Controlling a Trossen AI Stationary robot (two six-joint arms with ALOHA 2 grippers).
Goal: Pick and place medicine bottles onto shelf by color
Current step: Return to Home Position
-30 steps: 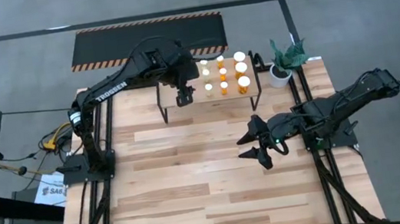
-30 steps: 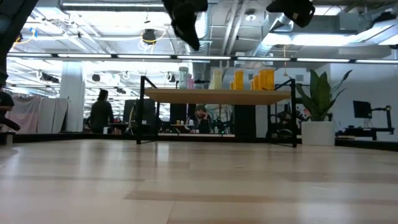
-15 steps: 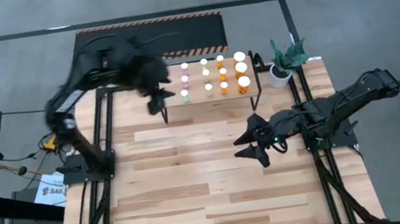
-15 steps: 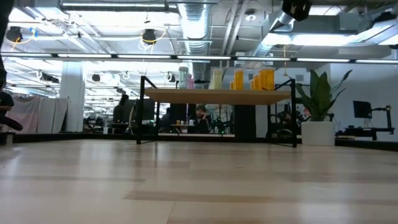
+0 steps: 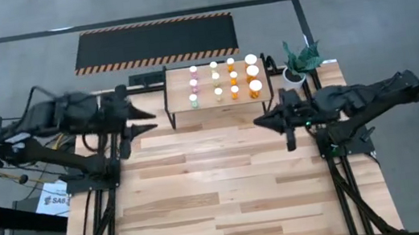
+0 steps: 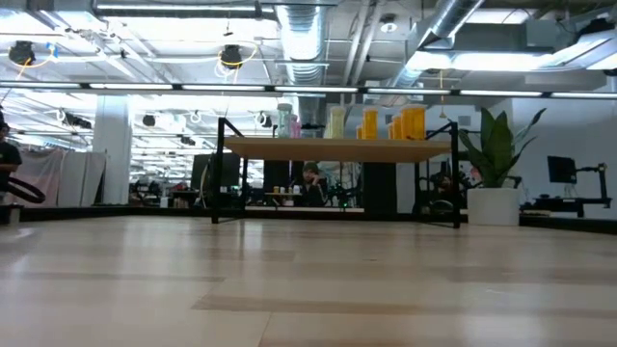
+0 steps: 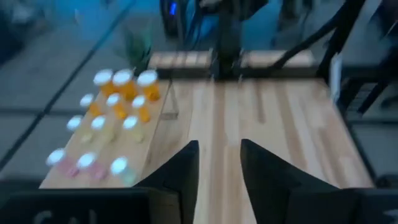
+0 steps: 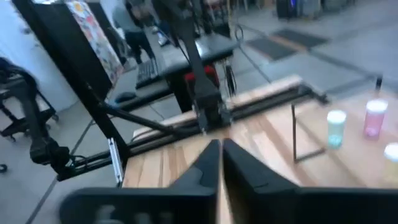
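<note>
**Left gripper** [image 5: 143, 119]: hangs over the left edge of the pale wooden plank table [image 5: 229, 204], left of the shelf and apart from it. I see its two dark fingers [image 7: 183, 169] slightly apart with nothing between them.

**Right gripper** [image 5: 261, 120]: hangs over the right half of the table, just on the near side of the shelf's right near leg. Its fingers are pressed almost together and hold nothing.

**Small rectangular shelf, light wood top, thin black metal legs** [image 5: 178, 89]: stands at the far edge of the table.

**Medicine bottles, small white-capped cylinders** [image 5: 232, 74]: I count twelve, all upright on the shelf top in four columns of three.
- Left column: two pinkish bottles [image 5: 193, 83], with a greenish bottle [image 5: 193, 99] at the near end.
- Second column: pale yellowish bottles.
- Third column: small orange bottles.
- Right column: larger orange bottles [image 5: 255, 87].

I see none on the table.

**White pot with a green plant** [image 5: 295, 76]: just right of the shelf.

**Status, as I judge it:** the placing looks done, and only parking the arms remains.

**Hazards:**
- Either gripper could clip a thin shelf leg if it swings wide while folding back. The right gripper is the closer of the two.
- A knock to that light rack could tip the tightly packed bottles into each other or off the edge.
- The plant could be brushed by the right arm.
- The lone greenish bottle shares the pinkish column, so the colour sort may be judged imperfect.
</note>
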